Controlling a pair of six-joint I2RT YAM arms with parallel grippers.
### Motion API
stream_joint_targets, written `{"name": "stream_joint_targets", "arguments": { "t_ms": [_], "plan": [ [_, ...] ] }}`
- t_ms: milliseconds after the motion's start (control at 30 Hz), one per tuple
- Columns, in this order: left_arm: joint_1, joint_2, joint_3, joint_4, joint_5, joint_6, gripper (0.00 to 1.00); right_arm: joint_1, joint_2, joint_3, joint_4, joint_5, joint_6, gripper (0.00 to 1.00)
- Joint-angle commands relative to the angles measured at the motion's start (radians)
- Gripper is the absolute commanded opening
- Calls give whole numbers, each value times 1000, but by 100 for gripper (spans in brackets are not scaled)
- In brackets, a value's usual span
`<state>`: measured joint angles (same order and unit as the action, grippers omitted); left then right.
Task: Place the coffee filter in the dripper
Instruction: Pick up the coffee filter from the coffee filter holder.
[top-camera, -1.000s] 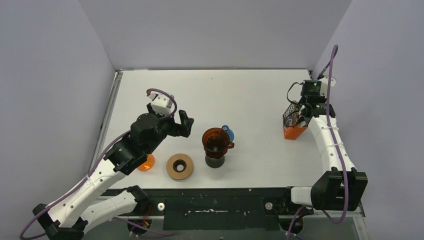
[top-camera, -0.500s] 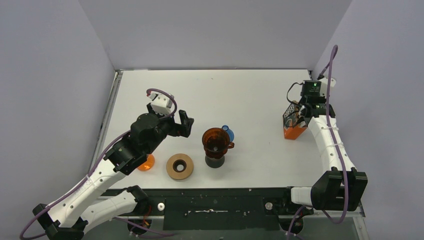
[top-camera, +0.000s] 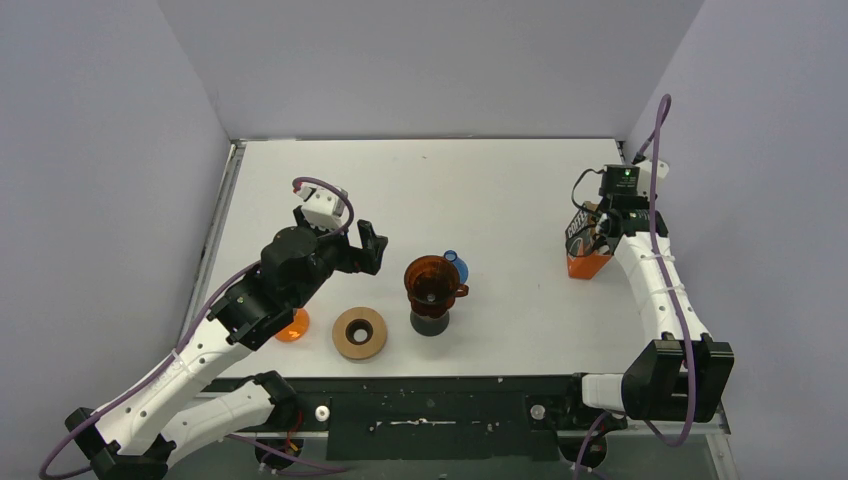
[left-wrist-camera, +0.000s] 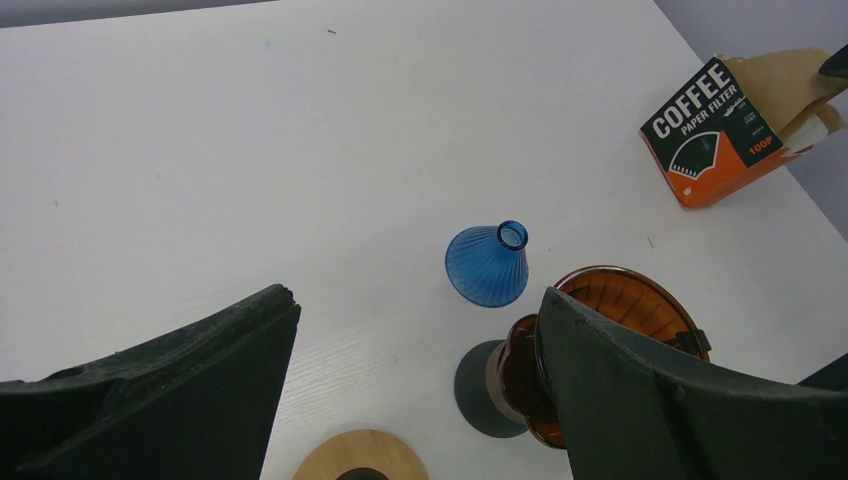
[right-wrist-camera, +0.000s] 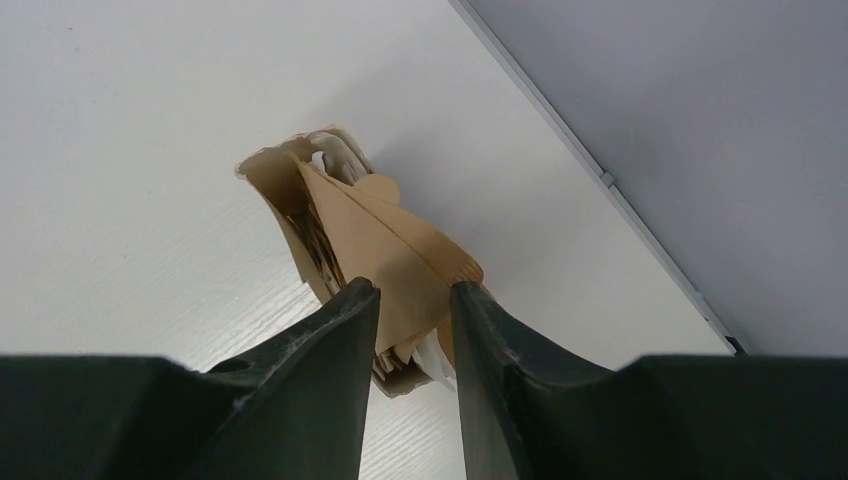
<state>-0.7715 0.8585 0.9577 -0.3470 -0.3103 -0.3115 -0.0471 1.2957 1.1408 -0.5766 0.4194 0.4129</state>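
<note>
The amber dripper (top-camera: 432, 283) stands on its dark base at the table's middle; in the left wrist view the dripper (left-wrist-camera: 620, 300) is partly behind my right finger. My left gripper (top-camera: 368, 247) (left-wrist-camera: 415, 295) hangs open and empty just left of it. The orange-and-black coffee filter box (top-camera: 586, 245) (left-wrist-camera: 712, 135) sits at the far right with brown filters sticking out. My right gripper (top-camera: 600, 225) (right-wrist-camera: 410, 290) is over the box, jaws narrowly open, with a brown filter (right-wrist-camera: 385, 240) between the tips.
A blue ribbed cone (top-camera: 455, 266) (left-wrist-camera: 490, 265) stands just behind the dripper. A wooden ring (top-camera: 360, 332) lies in front left of it, and a small orange object (top-camera: 292, 325) lies under my left arm. The right wall is close to the box.
My right gripper has shifted slightly at the filter box. The left arm has not moved.
</note>
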Motion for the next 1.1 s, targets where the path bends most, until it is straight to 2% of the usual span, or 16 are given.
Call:
{"name": "stream_joint_targets", "arguments": {
  "t_ms": [0,600,1067],
  "plan": [
    [-5,-14,3,46,-10,-5,89,-8,-27,-4,37,47,7,34],
    [-5,-17,3,45,-16,-3,89,-8,0,-1,60,9,17,37],
    [-5,-16,3,44,-16,-3,89,-8,23,1,77,-59,19,33]
  ]
}}
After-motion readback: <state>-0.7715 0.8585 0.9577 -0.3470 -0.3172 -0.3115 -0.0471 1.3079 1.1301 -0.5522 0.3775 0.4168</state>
